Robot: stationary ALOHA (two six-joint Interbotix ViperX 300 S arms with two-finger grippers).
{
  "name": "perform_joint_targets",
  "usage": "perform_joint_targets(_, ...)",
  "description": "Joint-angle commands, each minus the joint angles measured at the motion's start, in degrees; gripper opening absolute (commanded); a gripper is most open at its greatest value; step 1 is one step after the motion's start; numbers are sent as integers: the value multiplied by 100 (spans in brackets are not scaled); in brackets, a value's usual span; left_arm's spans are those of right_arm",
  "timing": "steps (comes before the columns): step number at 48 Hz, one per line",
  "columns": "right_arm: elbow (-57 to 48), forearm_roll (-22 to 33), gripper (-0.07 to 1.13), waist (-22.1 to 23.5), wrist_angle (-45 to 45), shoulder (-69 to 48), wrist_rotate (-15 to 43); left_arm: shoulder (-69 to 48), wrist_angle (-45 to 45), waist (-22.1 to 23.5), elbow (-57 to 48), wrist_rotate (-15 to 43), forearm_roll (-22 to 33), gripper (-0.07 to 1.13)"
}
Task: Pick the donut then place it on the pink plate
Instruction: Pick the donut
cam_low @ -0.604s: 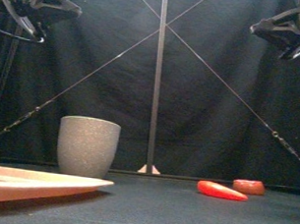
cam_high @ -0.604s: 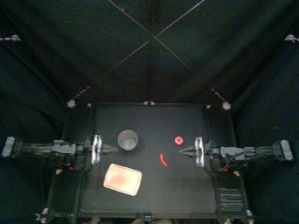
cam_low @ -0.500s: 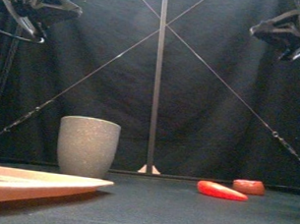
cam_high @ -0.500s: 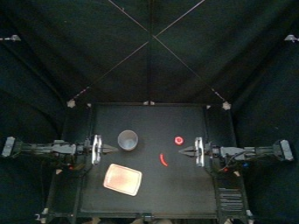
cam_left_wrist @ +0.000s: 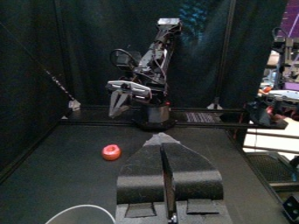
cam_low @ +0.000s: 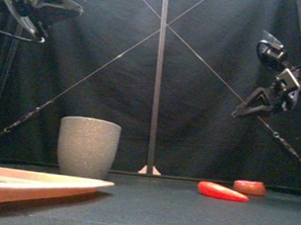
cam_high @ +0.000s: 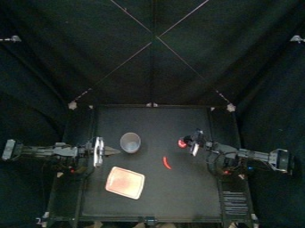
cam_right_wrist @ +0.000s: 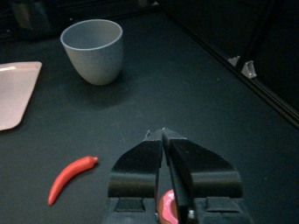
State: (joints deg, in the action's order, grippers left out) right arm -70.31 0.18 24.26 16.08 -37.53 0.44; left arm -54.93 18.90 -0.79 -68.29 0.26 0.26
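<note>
The red donut [cam_high: 181, 142] lies on the table's right half, behind a red chili [cam_high: 167, 163]; the front view shows the donut [cam_low: 250, 188] low at the right. The pink plate [cam_high: 125, 182] lies front left. My right gripper [cam_high: 194, 144] hangs tilted above and just right of the donut, jaws shut and holding nothing. In the right wrist view the gripper [cam_right_wrist: 167, 134] hides most of the donut [cam_right_wrist: 170, 207]. My left gripper [cam_high: 95, 153] rests shut at the table's left edge; the left wrist view shows this gripper [cam_left_wrist: 163, 142] and the donut [cam_left_wrist: 112, 152] far off.
A tall grey cup [cam_high: 130, 141] stands behind the plate, left of the donut, and shows large in the front view as the cup [cam_low: 88, 146]. The chili [cam_low: 222, 192] lies between plate and donut. The plate's rim [cam_low: 54, 183] stays clear of the front left corner.
The right arm has swung out from its rest at the right edge, coming lower and leftward toward the donut. The left arm and all objects stayed still.
</note>
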Motion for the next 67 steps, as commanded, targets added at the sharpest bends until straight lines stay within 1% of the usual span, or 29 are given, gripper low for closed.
perform_joint_targets(1,79,-132,100,97,62,70,62,26,53,-9,70,9,-62,1)
perform_joint_targets(2,79,-176,106,114,53,79,79,26,53,-9,70,9,-70,1)
perform_joint_targets(4,70,-255,113,141,53,79,88,26,53,-9,70,9,-88,1)
perform_joint_targets(6,70,-299,111,158,35,79,88,26,53,-9,70,9,-97,1)
perform_joint_targets(11,53,-334,101,264,9,88,88,35,62,-9,70,9,-123,1)
perform_joint_targets(13,44,-343,100,299,9,88,88,35,53,-9,62,9,-123,1)
perform_joint_targets(22,-53,-369,100,431,-141,299,97,35,62,-9,18,9,-132,1)
perform_joint_targets(33,26,-589,100,580,-861,1002,105,35,62,-18,9,9,-132,1)
perform_joint_targets(42,237,-562,100,686,-1125,1617,97,26,62,-53,-44,9,-132,1)
perform_joint_targets(56,606,-492,100,721,-1257,2514,88,26,70,-176,-141,0,-114,1)
perform_joint_targets(67,932,-255,100,747,-1705,2979,97,26,70,-193,-141,0,-132,1)
